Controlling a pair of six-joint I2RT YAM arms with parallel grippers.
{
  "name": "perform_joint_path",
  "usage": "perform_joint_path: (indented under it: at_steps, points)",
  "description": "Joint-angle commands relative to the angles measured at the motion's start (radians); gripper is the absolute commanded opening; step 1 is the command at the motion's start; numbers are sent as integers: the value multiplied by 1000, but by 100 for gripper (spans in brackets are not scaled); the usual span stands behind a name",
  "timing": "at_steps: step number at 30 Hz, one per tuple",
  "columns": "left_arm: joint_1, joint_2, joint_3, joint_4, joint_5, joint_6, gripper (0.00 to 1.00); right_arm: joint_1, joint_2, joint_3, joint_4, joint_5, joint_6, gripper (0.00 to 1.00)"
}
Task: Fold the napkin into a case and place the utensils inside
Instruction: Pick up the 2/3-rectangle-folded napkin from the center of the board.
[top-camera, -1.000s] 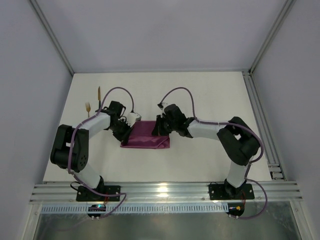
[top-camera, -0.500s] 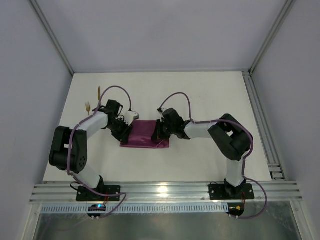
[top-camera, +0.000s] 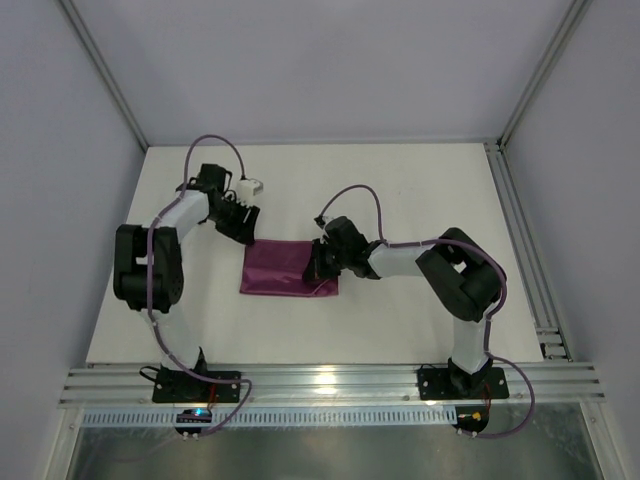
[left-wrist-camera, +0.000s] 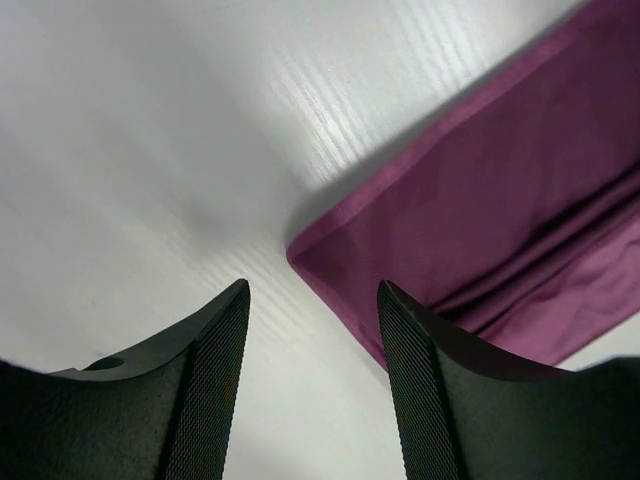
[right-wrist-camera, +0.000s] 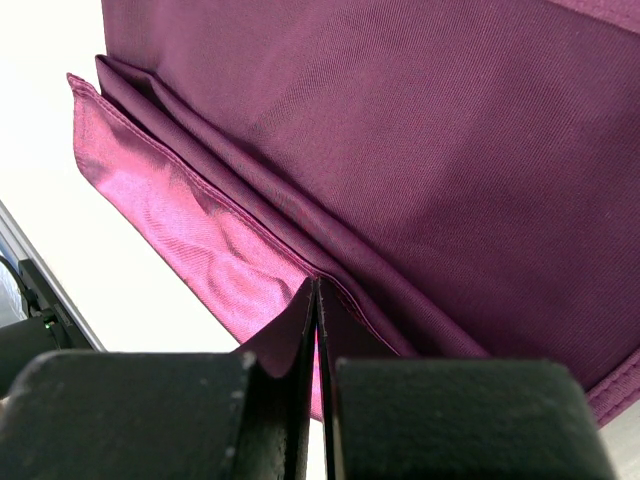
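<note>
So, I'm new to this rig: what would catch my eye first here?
A magenta napkin, folded into a flat rectangle, lies in the middle of the table. The right arm holds its right edge, jaws shut on a fold. The left arm hangs by its far-left corner, jaws apart and empty.

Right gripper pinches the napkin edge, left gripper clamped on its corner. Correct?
No. The left gripper is open and holds nothing, just off the napkin corner, as the left wrist view shows. The right gripper does pinch the napkin edge.
</note>
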Motion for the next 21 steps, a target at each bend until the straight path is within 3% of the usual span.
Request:
perform_joint_path:
  at_steps: [1,7,11,16,18,19,21]
  points:
    - [-1,97,65,-38,20,-27,57,6,10,-17,1,40,-14,4]
    - [-3,169,87,-60,72,-14,57,4,4,-26,11,39,-14,4]
    - [-3,179,85,-119,108,6,45,4,1,-26,11,42,-14,4]
    - [-1,157,56,-173,74,36,45,6,-4,-23,9,50,-11,4]
    - [-1,151,47,-161,74,41,37,4,1,-20,9,50,-10,4]
    - [-1,146,45,-156,83,39,20,4,4,-18,8,50,-9,4]
    - [-3,133,38,-146,138,39,9,6,14,-15,9,50,-6,4]
